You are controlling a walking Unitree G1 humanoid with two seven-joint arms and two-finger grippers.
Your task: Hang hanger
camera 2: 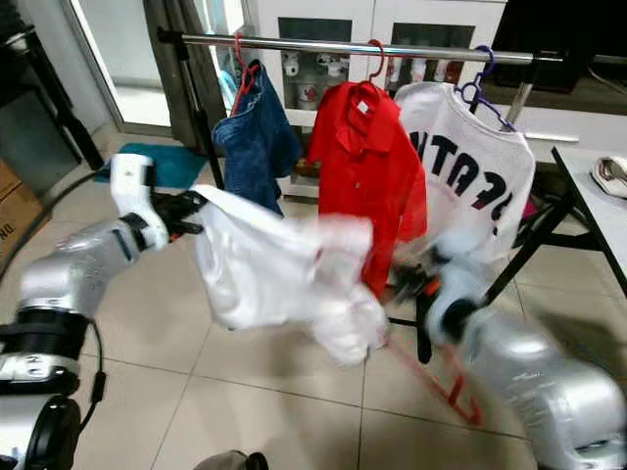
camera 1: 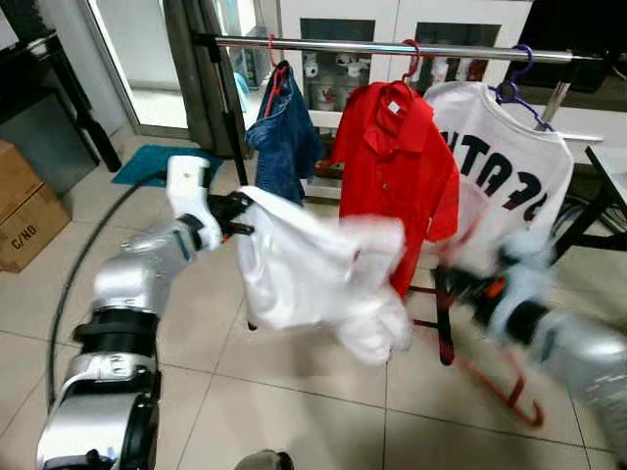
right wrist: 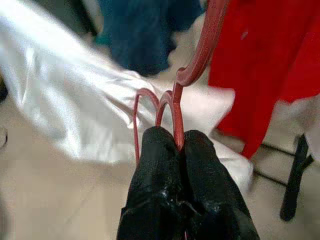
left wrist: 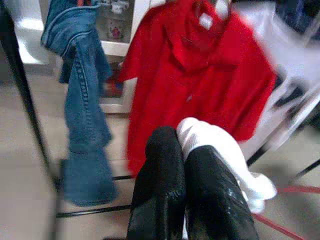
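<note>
White cloth: a white shirt (camera 1: 313, 269) hangs in mid-air before the rack, held by the left gripper alone and blurred at its right half.
Left gripper: the left gripper (camera 1: 242, 211) is raised at the shirt's upper left corner; in the left wrist view its fingers (left wrist: 160, 190) are pressed together with white fabric pinched between them.
Right gripper: the right gripper (right wrist: 177, 145), blurred in the head views, sits low at the right; its fingers are clamped on the red hanger (right wrist: 192, 65) just beside the bend of its wire.
Hanger: red, held below the rail and off it, its lower part trailing toward the floor (camera 1: 294, 411) in the left eye view.
Rail: a metal rail (camera 1: 392, 46) carries blue jeans (camera 1: 282, 137), a red shirt (camera 1: 397, 166) and a white lettered shirt (camera 1: 509, 166), each on its own hanger.
Nearby: cardboard boxes (camera 1: 24, 206) at the left, a teal mat (camera 1: 157, 162) behind the rack.
</note>
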